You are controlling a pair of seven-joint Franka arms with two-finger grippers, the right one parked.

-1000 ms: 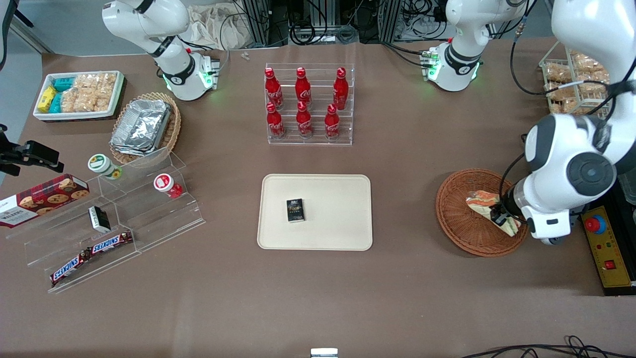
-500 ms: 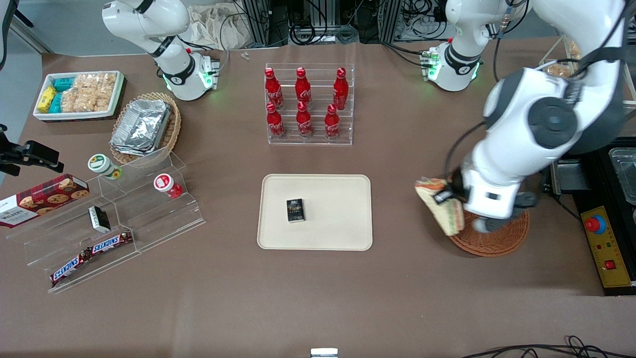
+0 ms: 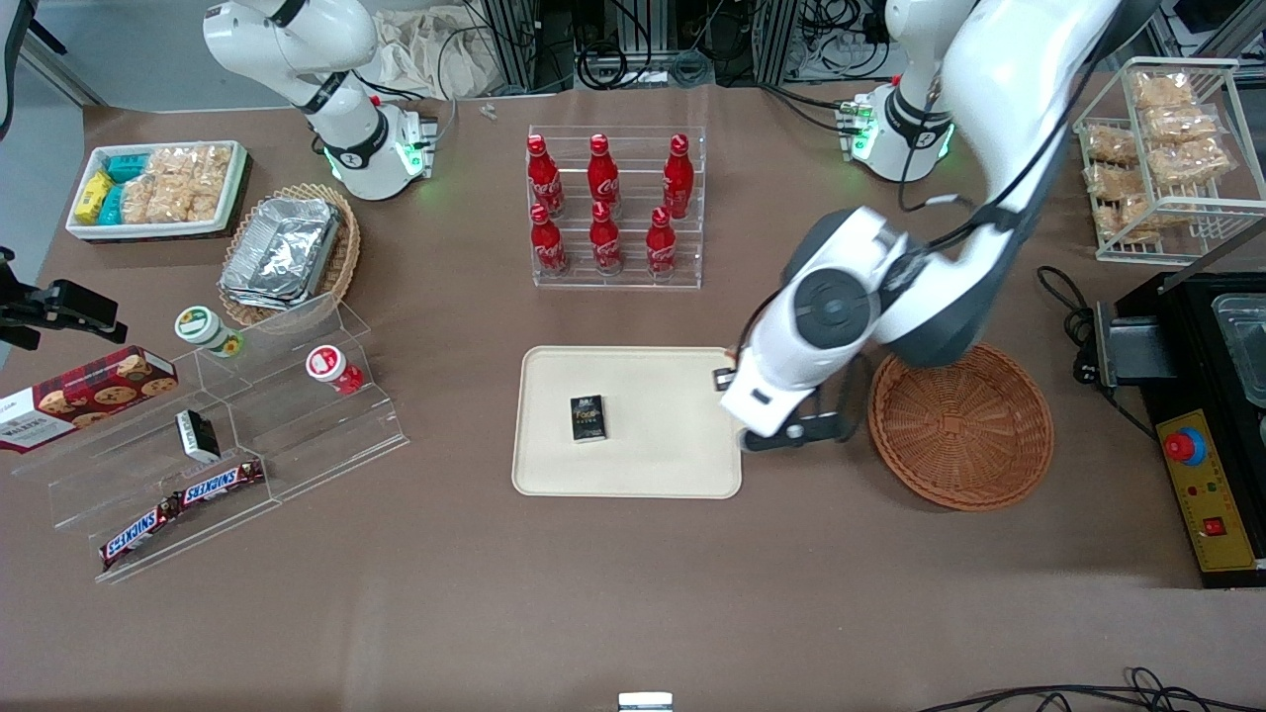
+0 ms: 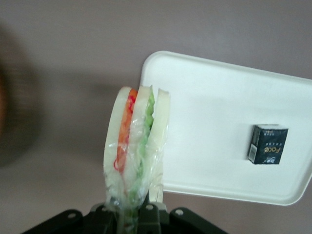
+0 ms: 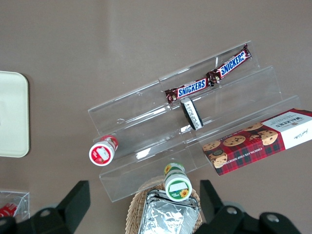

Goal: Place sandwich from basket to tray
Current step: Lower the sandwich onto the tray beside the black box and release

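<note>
The sandwich [image 4: 136, 146], a plastic-wrapped wedge with orange, red and green filling, hangs in the air with my gripper [image 4: 132, 204] shut on its lower end. It hovers over the table just off the rim of the cream tray [image 4: 214, 122]. In the front view the gripper [image 3: 730, 379] sits under the arm's wrist at the tray [image 3: 653, 445] edge nearest the basket, and the sandwich is hidden there. The reddish-brown wicker basket [image 3: 959, 425] stands beside the tray with nothing in it.
A small black box [image 3: 587, 417] lies on the tray. A clear rack of red bottles [image 3: 615, 213] stands farther from the front camera than the tray. A stepped acrylic stand [image 3: 247, 435] with snacks lies toward the parked arm's end. A wire rack of snack packets [image 3: 1157, 148] stands toward the working arm's end.
The gripper has lifted the sandwich out of the basket and carried it sideways to the tray's edge. The basket now stands bare.
</note>
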